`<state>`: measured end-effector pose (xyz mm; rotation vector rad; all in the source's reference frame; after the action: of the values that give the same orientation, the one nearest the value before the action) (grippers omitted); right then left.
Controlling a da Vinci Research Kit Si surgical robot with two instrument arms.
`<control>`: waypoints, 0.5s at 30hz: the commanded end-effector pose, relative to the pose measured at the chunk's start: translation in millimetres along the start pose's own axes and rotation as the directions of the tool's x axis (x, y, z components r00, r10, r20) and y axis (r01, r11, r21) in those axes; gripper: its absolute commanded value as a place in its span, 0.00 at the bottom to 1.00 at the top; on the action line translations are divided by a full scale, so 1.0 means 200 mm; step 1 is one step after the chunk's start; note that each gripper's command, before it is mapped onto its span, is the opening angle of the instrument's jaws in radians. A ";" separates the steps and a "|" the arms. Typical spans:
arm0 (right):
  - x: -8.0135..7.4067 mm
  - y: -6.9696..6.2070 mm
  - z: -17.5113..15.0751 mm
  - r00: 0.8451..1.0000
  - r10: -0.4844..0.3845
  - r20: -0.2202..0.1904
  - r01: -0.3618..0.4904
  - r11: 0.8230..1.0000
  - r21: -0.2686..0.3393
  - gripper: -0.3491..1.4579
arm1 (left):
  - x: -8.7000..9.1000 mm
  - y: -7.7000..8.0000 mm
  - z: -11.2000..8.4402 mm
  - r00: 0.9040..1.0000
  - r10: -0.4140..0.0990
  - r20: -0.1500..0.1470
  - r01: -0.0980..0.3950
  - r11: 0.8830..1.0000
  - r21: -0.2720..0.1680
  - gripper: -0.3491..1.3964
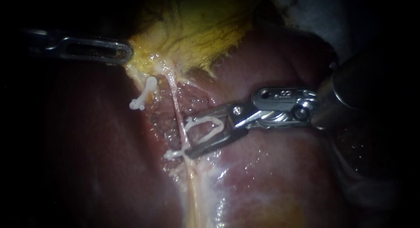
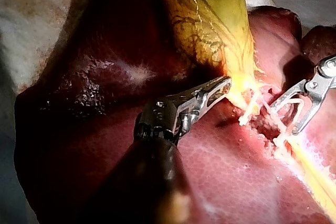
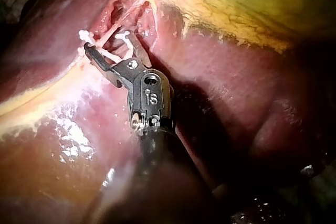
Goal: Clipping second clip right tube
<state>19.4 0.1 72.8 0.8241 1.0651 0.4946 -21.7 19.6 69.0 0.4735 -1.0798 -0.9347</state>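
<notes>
White open clip [image 1: 213, 123] noted seated in the right instrument [image 1: 189, 138]: the jaws stand apart, one against each leg of the clip, and so carry it between them. The clip's mouth faces the right tube [image 1: 177, 105], a thin pink strand that runs from the gallbladder [image 1: 197, 26] down across the liver [image 1: 271, 175]. In the endoscope view the tube crosses at the jaw tips, at the clip's mouth; whether it already lies fully inside cannot be told. A lower clip [image 1: 171, 154], white and closed, sits on the same tube just beside the tip of the lower jaw. A third clip [image 1: 145, 95], also white, hangs on a pale strand nearer the left instrument [image 1: 124, 53], apart from the right tube. The left instrument's jaws are pressed together on the yellow fringe at the gallbladder's narrow end, pinching it; its wrist view confirms this, the tip [image 2: 223, 85] buried in the bright tissue. The same view shows the right instrument [image 2: 286, 120] beyond, jaws spread around its clip. The right wrist view shows that instrument [image 3: 107, 43] with one jaw reaching into the dissected pocket between liver and gallbladder, the other by the lower clip.
</notes>
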 end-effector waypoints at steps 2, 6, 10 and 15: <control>0.000 0.002 0.003 1.000 0.020 -0.017 -0.019 1.000 0.004 0.48 | 0.000 0.000 0.000 1.000 0.000 0.000 0.000 1.000 0.000 0.00; -0.002 0.005 0.009 0.997 0.053 -0.062 -0.052 0.998 0.027 0.49 | 0.000 0.000 0.000 1.000 0.000 0.000 0.000 1.000 0.000 0.00; -0.004 0.006 0.014 0.992 0.085 -0.098 -0.079 0.995 0.067 0.49 | 0.000 0.000 0.000 1.000 0.000 0.000 0.000 1.000 0.000 0.00; -0.003 0.006 0.017 0.971 0.163 -0.177 -0.132 0.976 0.175 0.49 | 0.000 0.000 0.000 1.000 0.000 0.000 0.000 1.000 0.000 0.00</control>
<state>22.4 -0.8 74.8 1.0453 1.2552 0.6384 -21.8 19.6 69.0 0.4733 -1.0801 -0.9347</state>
